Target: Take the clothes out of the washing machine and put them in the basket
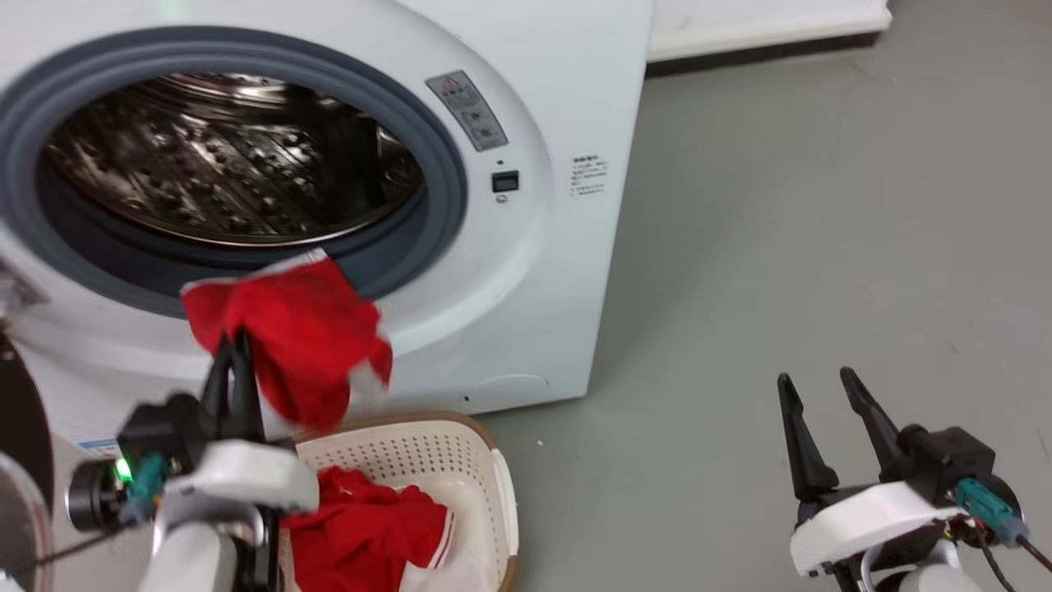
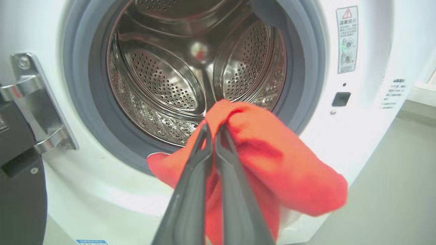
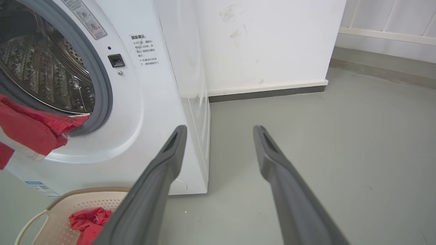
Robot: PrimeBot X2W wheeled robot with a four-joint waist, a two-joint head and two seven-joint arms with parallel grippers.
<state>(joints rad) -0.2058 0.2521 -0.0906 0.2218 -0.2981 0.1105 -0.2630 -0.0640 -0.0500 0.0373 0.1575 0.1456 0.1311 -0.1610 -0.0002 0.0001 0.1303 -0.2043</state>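
A soft, crumpled red garment (image 1: 300, 329), white-edged, hangs with its long axis pointing down before the grey-ringed white washing machine (image 1: 542, 271), above the perforated cream basket (image 1: 411, 448) holding more red cloth (image 1: 362, 534). The left gripper (image 1: 233, 339) pinches it tight; the right gripper (image 1: 816, 378) stands spread, empty.

White washing machine (image 1: 559, 271) far left, porthole open, red garment (image 1: 300, 337) hanging before its lower rim, above cream basket (image 1: 411, 456), red-and-white garment (image 1: 370, 534) crumpled inside.
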